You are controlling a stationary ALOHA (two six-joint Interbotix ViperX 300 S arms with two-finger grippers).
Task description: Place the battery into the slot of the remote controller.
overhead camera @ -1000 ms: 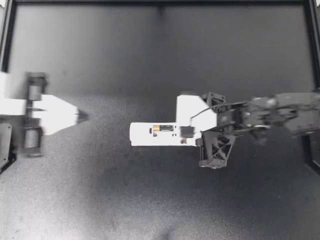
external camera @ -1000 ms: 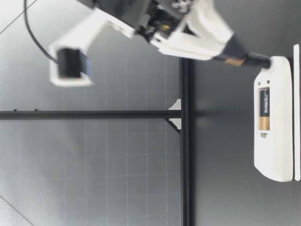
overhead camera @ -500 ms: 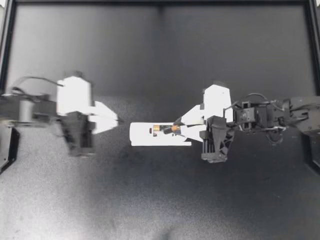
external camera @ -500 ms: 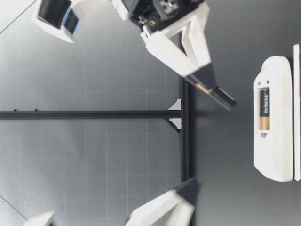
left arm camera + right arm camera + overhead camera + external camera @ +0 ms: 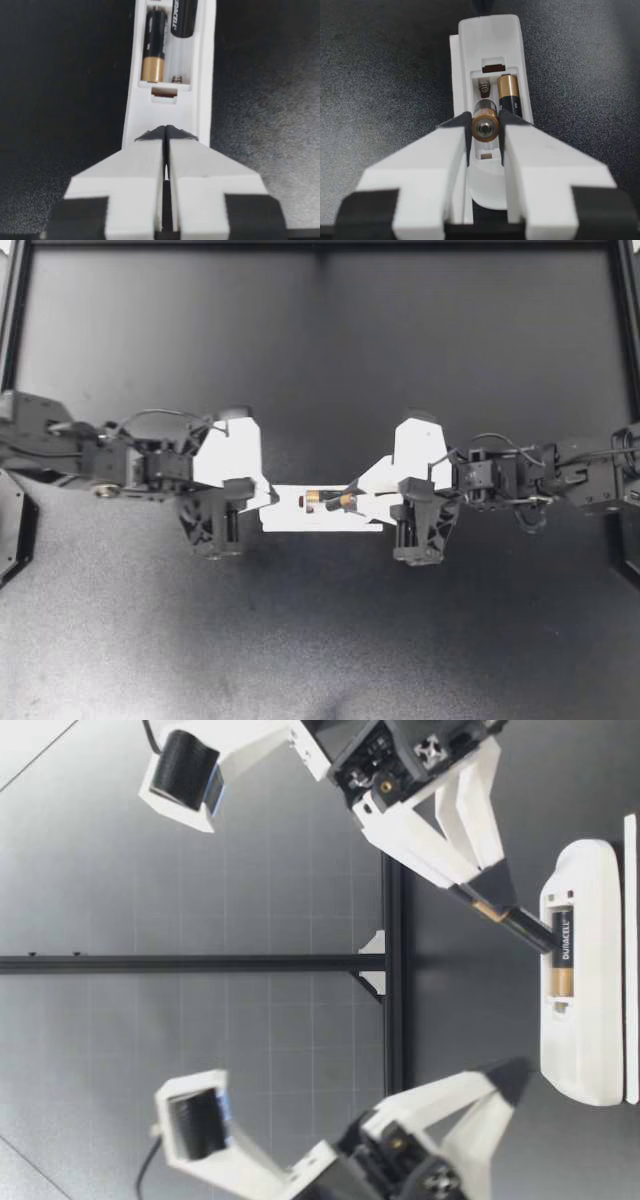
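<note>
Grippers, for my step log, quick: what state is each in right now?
Left gripper: shut, holding nothing, by the remote's end.
Right gripper: shut on a battery, its tip at the remote's slot.

Remote controller between left gripper and right gripper; battery in slot; second battery aslant above

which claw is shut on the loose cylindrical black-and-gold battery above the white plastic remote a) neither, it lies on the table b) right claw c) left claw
b: the right claw has both fingers pressed on the cylindrical black-and-gold battery over the white plastic remote; the left claw is shut on nothing.
</note>
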